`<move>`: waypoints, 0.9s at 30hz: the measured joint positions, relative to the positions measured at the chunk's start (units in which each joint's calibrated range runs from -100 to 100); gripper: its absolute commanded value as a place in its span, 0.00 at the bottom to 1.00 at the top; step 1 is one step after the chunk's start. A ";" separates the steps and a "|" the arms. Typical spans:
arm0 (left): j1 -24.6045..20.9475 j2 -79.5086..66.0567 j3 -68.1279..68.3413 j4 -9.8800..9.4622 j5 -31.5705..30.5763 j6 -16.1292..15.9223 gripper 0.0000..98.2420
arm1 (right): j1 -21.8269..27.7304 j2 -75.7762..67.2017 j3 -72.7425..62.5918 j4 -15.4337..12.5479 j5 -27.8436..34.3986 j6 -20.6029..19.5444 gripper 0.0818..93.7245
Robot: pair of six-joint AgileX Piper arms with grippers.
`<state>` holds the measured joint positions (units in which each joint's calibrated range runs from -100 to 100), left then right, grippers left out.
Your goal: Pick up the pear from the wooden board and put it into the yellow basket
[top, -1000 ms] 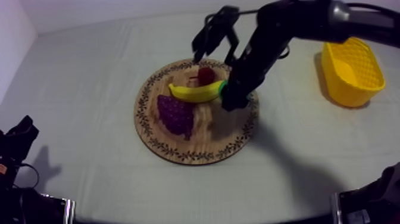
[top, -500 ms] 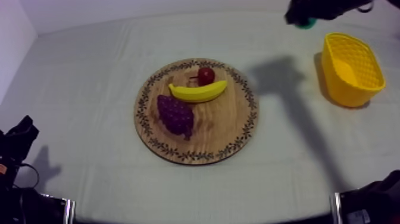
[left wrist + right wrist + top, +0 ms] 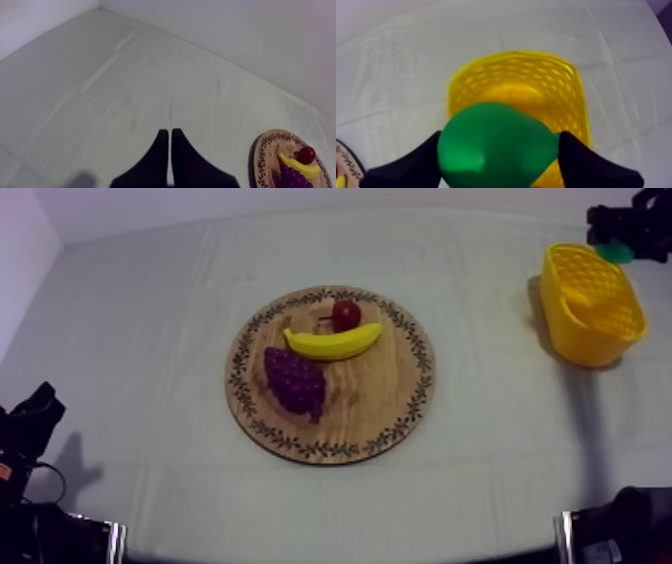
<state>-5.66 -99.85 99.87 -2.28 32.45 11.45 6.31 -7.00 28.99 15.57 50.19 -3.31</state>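
Note:
My right gripper (image 3: 622, 240) hangs above the far rim of the yellow basket (image 3: 590, 306) at the table's right, shut on the green pear (image 3: 617, 254). In the right wrist view the pear (image 3: 497, 146) sits big between the two black fingers (image 3: 411, 162), directly over the basket (image 3: 566, 95). The round wooden board (image 3: 385, 403) lies mid-table with a banana (image 3: 333, 342), a small red fruit (image 3: 346, 314) and a bunch of grapes (image 3: 294, 380) on it. My left gripper (image 3: 169, 145) is shut on nothing, low over bare cloth to the left of the board (image 3: 265, 155).
Bare cloth runs between the board and the basket. My left arm (image 3: 30, 428) rests at the table's front left corner. A black part of the right arm (image 3: 625, 523) sits at the front right edge.
My right arm has lifted the pear off the board and carried it right, from beside the banana to above the basket. The other fruit and the left arm have not moved.

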 measured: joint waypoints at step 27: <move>0.00 0.00 0.00 0.00 0.00 0.00 0.00 | 2.03 11.21 7.09 3.70 -8.99 -4.87 0.78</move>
<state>-5.66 -99.85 99.87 -2.28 32.45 11.45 8.34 4.21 36.08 19.26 41.20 -8.18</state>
